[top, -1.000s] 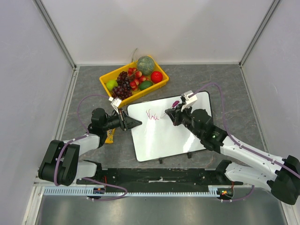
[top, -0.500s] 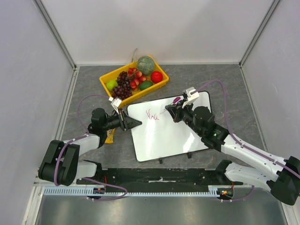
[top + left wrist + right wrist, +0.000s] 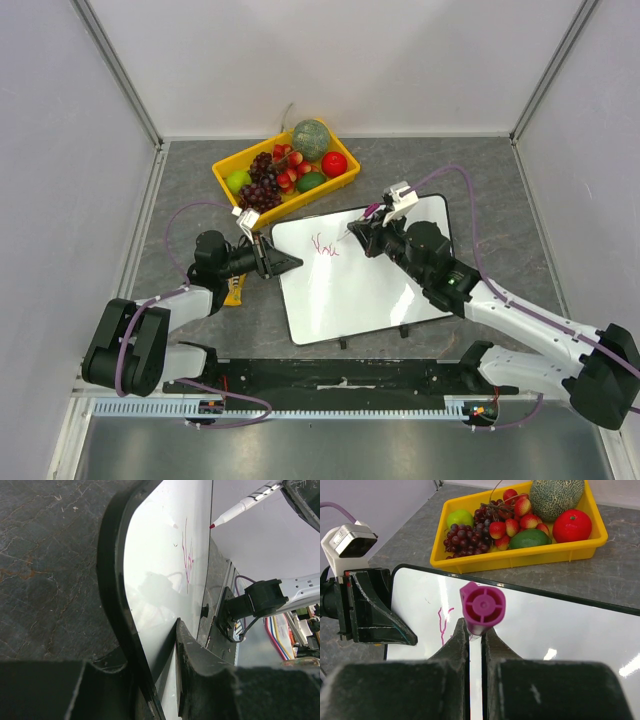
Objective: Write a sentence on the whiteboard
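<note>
The whiteboard (image 3: 360, 280) stands tilted in the middle of the table, with a short pink scribble (image 3: 326, 247) near its upper left; it also shows in the left wrist view (image 3: 160, 570) and the right wrist view (image 3: 555, 630). My left gripper (image 3: 290, 263) is shut on the whiteboard's left rim (image 3: 117, 605). My right gripper (image 3: 368, 238) is shut on a pink-ended marker (image 3: 482, 609), held above the board's upper middle. The marker's white barrel and red tip (image 3: 235, 513) hang clear of the surface, to the right of the scribble.
A yellow tray (image 3: 240, 187) of fruit, with grapes, strawberries, a melon and a red fruit, stands just beyond the board's top left corner; it also shows in the right wrist view (image 3: 520, 557). A yellow object (image 3: 234, 290) lies under my left arm. Grey walls enclose the table.
My right gripper has moved up the board and slightly left with the marker, away from the scribble. The left gripper and the board have not moved.
</note>
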Motion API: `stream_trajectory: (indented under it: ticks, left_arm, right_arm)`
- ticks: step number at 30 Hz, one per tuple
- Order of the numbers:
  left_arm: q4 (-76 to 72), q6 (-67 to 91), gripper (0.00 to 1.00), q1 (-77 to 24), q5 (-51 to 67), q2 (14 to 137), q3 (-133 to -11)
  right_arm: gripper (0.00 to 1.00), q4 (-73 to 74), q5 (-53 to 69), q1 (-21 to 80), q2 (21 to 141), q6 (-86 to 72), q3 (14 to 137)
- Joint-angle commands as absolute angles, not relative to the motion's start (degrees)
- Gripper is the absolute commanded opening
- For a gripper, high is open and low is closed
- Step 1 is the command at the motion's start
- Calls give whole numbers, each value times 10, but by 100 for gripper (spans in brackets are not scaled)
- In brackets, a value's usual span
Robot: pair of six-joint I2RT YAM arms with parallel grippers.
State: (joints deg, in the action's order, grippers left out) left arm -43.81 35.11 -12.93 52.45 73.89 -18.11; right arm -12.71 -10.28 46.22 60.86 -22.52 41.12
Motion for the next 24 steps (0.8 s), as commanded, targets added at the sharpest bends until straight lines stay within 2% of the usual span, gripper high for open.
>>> stream_trajectory:
  ticks: [1, 24]
  left_arm:
    - [-399, 244, 2, -140, 497, 750, -172]
    - [-400, 244, 2, -140, 497, 750, -172]
  right_arm:
    - [0, -156, -96, 460, 610, -223, 436]
    - [0, -170, -122, 458, 632, -221, 393]
